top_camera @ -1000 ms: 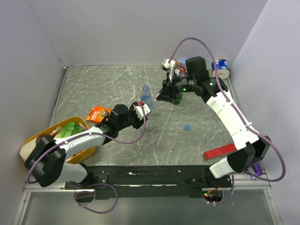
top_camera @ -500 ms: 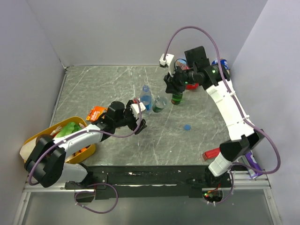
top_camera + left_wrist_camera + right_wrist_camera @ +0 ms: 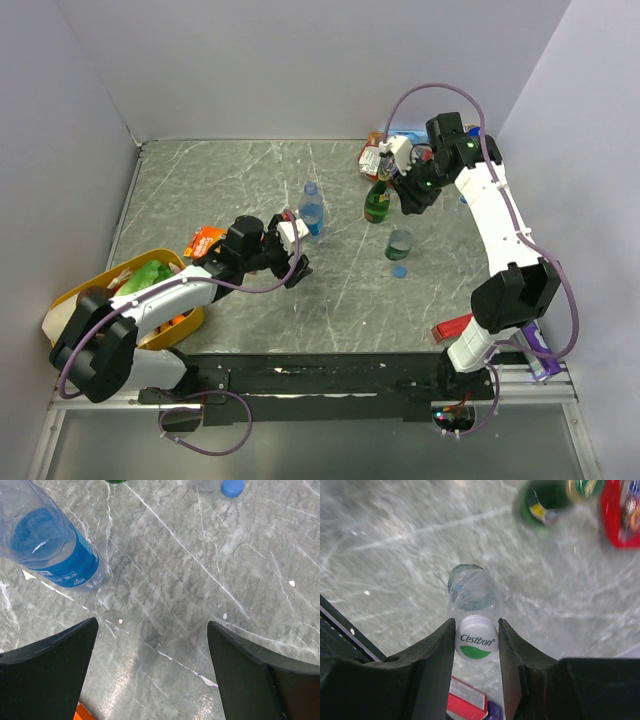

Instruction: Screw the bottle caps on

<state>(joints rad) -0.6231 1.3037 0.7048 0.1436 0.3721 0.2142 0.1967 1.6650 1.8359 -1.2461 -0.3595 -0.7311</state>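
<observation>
The right pincer [image 3: 476, 625] is nipped on the green-and-white cap [image 3: 476, 640], with the green bottle [image 3: 377, 203] just beside it. The left pincer [image 3: 152, 625] gapes wide. The water bottle [image 3: 50, 545] stands just ahead-left of it, the blue cap [image 3: 232, 487] farther ahead.

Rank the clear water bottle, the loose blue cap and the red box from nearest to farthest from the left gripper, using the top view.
1. The clear water bottle, upright just beyond the left gripper.
2. The blue cap, lying well off to the right.
3. The red box, far right at the near edge.
</observation>
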